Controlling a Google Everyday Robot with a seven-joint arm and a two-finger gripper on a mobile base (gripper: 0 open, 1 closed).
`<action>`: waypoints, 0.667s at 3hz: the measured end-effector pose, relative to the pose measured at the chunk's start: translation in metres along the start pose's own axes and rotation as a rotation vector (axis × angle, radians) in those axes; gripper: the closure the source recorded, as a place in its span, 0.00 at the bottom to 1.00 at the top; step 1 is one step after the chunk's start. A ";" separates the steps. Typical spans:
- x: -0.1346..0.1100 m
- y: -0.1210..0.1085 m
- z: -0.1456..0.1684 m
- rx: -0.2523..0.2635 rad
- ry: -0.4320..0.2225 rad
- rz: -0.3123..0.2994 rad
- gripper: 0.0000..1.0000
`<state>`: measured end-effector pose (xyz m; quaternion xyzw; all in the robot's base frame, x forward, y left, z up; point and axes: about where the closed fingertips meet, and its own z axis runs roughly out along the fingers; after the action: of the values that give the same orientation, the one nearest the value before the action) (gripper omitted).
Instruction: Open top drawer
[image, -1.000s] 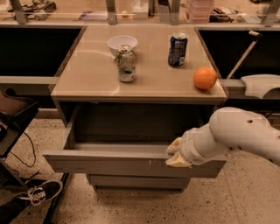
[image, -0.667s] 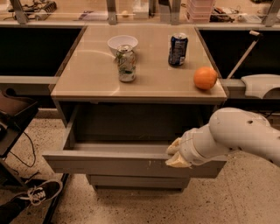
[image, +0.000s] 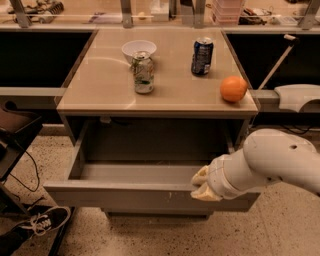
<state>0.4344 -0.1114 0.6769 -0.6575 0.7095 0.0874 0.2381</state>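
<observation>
The top drawer (image: 125, 195) is pulled far out from under the tan table; its grey flat front faces me and its shallow grey box shows open and empty. My gripper (image: 201, 184) sits at the drawer's front rim, right of centre, with its cream fingertips (image: 200, 176) against the top edge of the front. The white arm reaches in from the right. A narrower grey drawer front (image: 160, 214) shows just below.
On the table top (image: 100, 90) stand a white bowl (image: 138, 48), a green can (image: 143, 72), a blue can (image: 202, 56) and an orange (image: 233, 89). A black-and-white shoe (image: 42, 222) and dark equipment lie on the floor at left. A white object (image: 297, 96) rests at right.
</observation>
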 end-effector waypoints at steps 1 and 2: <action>0.001 0.002 -0.001 -0.001 0.000 0.000 1.00; 0.009 0.012 -0.007 -0.010 -0.001 -0.002 1.00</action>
<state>0.4209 -0.1211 0.6763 -0.6591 0.7085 0.0911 0.2352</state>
